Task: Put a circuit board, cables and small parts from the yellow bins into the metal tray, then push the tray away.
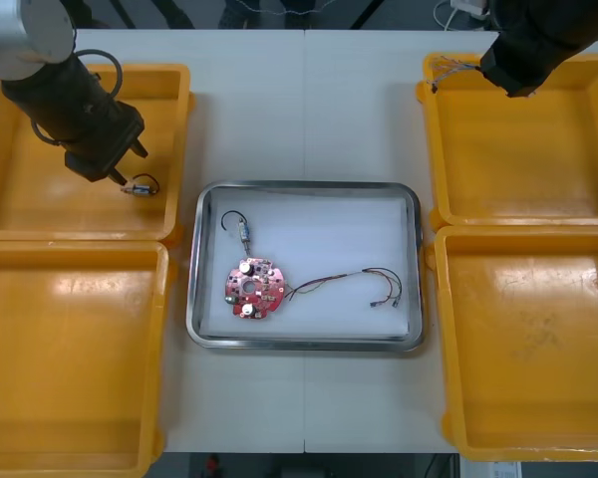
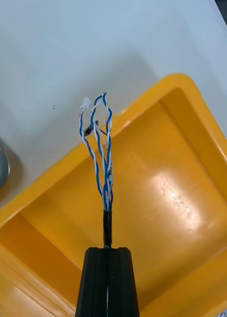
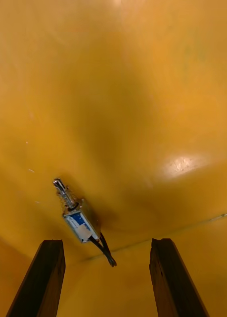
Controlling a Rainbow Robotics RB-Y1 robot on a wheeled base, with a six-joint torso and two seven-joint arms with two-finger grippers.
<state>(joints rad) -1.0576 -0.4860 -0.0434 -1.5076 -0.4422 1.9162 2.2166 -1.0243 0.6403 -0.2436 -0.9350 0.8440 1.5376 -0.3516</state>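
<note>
Left of the metal tray point(image 1: 304, 185), the left gripper point(image 1: 129, 165) hovers wide open over a small metal part point(image 3: 79, 223) in a yellow bin point(image 1: 169, 119), so it just needs to drop and pinch. Right of the tray, the right gripper point(image 2: 107, 250) is clamped on the blue and white cable point(image 2: 100, 163), which I'd guess goes into the tray next.

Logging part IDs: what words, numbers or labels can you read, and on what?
Nothing legible.
Small metal part in the far left yellow bin: blue and white label, blurred.
Round red circuit board in the metal tray: any markings too small.
Twisted blue and white cable in the right hand: none.
</note>
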